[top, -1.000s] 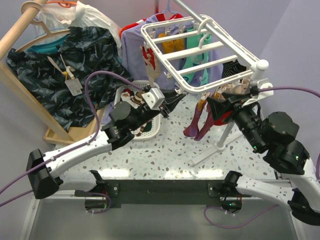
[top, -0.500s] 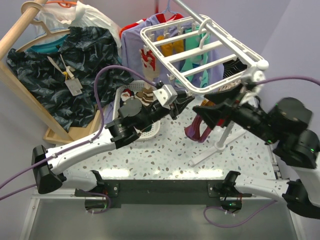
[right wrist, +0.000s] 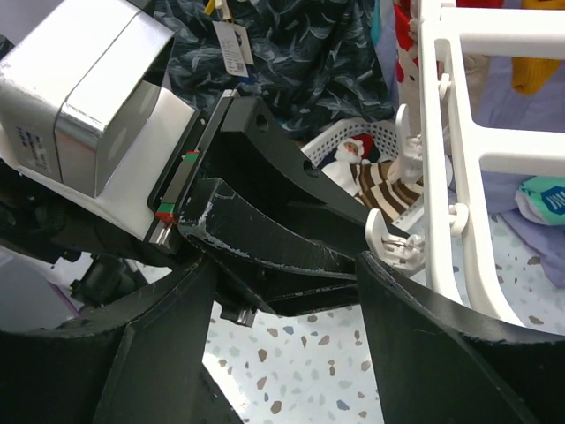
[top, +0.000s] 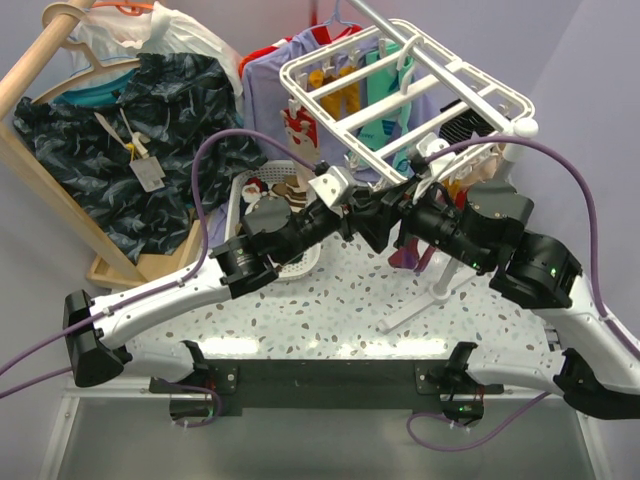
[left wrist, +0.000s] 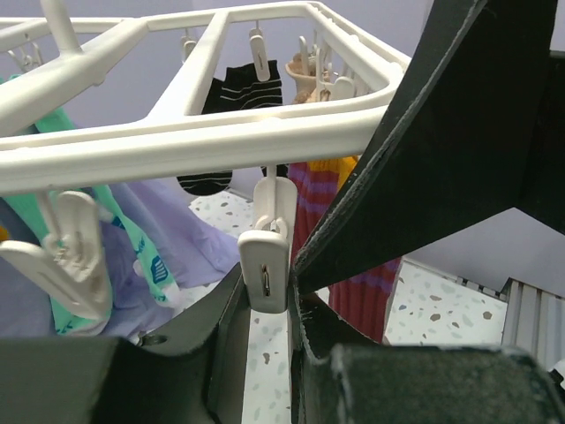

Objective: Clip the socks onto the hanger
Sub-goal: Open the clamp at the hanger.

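Note:
The white grid hanger (top: 400,90) hangs tilted over the back of the table, with clips dangling under its bars. My left gripper (left wrist: 267,299) is shut on one white clip (left wrist: 267,261) below the near bar (left wrist: 177,146). In the top view it (top: 378,213) meets my right gripper (top: 410,205) under the hanger's front edge. My right gripper (right wrist: 282,265) stands wide open with nothing in it and faces the left gripper's fingers. A maroon sock with purple stripes (left wrist: 353,278) hangs just behind the clip. A brown sock with cream stripes (right wrist: 384,181) lies in the white basket (right wrist: 353,132).
A wooden rail (top: 40,50) with dark shirts (top: 140,130) stands at the back left. A Santa-patterned sock (right wrist: 357,148) shares the basket. Other garments and a black striped sock (left wrist: 238,88) hang from the hanger. Its white stand (top: 440,285) rests on the terrazzo table at the right.
My left gripper has barely moved under the hanger's front bar. The right arm has swung left to meet it. The hanger has tilted.

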You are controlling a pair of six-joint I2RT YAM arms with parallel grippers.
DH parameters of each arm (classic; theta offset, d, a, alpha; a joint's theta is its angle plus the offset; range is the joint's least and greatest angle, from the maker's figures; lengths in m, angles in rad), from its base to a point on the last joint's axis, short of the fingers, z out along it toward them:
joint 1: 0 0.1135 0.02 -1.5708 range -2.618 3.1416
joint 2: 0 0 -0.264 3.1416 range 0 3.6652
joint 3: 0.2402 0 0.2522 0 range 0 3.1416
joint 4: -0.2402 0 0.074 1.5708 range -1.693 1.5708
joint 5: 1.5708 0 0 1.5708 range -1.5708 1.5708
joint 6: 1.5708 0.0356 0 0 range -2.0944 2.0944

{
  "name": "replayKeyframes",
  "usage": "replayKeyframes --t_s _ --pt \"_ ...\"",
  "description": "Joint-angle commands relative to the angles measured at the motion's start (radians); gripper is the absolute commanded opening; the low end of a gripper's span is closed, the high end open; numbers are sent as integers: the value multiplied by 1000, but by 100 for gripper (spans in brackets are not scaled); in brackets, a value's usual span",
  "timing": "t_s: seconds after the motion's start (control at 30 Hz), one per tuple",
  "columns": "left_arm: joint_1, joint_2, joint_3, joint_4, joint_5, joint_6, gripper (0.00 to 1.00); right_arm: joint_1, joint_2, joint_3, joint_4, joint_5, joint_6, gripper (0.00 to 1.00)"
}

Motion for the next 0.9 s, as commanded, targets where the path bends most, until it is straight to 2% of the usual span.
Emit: replayKeyframes --t_s 0.0,0.13,0.33,0.63,0.87 --pt "-22 -47 4 38 32 -14 0 -18 -20 -48 122 221 5 67" --pt "-22 -41 12 37 39 -12 0 -18 -55 -113 201 251 42 66" --pt "-22 -47 -1 29 24 -14 0 -20 -175 -238 293 414 76 66" --pt "-22 -45 10 15 5 -8 0 -18 -187 -232 267 366 67 65" --pt "-22 -41 18 -1 22 -6 0 -18 -157 -233 325 307 64 64"
